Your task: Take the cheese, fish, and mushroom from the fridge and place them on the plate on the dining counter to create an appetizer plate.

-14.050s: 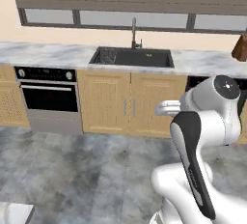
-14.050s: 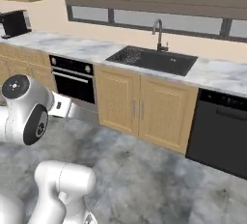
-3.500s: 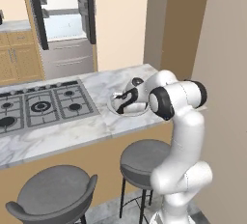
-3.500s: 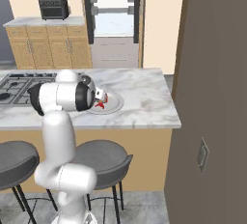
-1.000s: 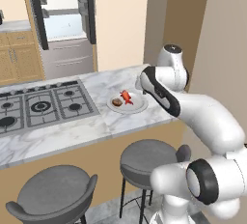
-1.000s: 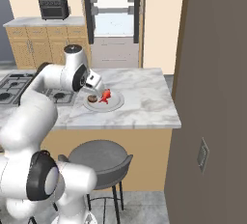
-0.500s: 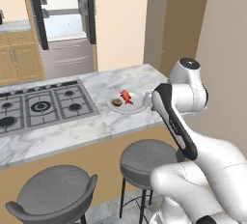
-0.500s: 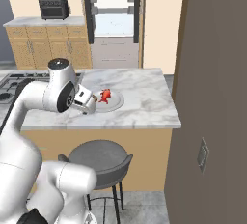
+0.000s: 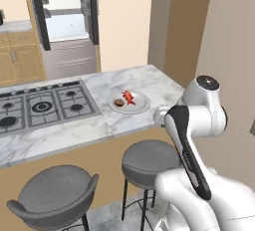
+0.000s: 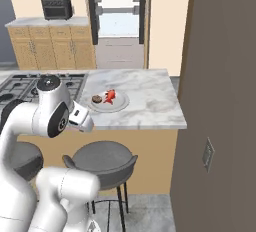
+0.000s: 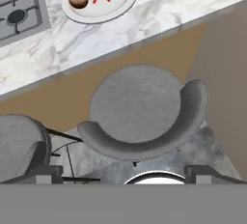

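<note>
Your gripper [image 10: 86,123] hangs wide open and empty off the near edge of the dining counter [image 9: 149,83]; fish [image 9: 129,96] and mushroom [image 9: 119,102] sit on the plate [image 9: 141,105]; cheese probably light, rigid; pinch its flat sides.

Left base view: set behind the arm, facing forward and down across the dining counter [image 9: 74,130], cooktop [image 9: 42,106] at 9 o'clock, fridge [image 9: 64,21] at 11.

Right base view: same scene from the other side, plate [image 10: 107,101] near centre, fridge at 12 o'clock.

Hand view: looks steeply down, probably from just off the counter edge; stool [image 11: 140,107] close at centre, plate at 12 o'clock.

All three share plate and counter.
</note>
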Available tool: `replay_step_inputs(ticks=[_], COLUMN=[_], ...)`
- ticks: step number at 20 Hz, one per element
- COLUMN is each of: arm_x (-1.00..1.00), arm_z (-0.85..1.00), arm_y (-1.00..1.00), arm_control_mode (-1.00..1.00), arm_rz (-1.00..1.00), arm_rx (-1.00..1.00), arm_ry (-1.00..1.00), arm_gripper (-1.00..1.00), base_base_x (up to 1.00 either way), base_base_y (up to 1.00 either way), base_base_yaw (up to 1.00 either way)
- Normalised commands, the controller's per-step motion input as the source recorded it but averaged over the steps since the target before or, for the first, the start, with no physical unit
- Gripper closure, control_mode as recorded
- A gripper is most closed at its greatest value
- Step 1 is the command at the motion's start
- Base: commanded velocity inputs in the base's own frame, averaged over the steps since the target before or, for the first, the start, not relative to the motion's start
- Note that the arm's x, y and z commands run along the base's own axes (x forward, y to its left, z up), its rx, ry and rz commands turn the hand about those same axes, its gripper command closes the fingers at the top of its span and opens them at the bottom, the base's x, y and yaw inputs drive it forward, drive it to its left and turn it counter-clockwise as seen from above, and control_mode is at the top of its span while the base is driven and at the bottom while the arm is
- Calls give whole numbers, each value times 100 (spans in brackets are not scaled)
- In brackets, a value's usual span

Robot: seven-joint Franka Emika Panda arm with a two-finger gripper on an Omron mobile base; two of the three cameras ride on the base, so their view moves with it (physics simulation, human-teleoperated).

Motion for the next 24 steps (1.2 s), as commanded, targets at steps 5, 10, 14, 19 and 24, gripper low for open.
replay_step_inputs(ticks=[5, 10, 14, 19, 24], arm_x=[0, 0, 0, 0, 0], arm_z=[0, 0, 0, 0, 0], arm_y=[0, 0, 0, 0, 0], arm_control_mode=[100, 100, 100, 100, 100], arm_rz=[0, 0, 0, 0, 0], arm_rx=[0, 0, 0, 0, 0], arm_ry=[0, 0, 0, 0, 0], arm_gripper=[-100, -100, -100, -100, -100], base_base_x=[-95, -52, -22, -11, -6], base_base_y=[33, 97, 100, 100, 100], base_base_yaw=[16, 13, 0, 0, 0])
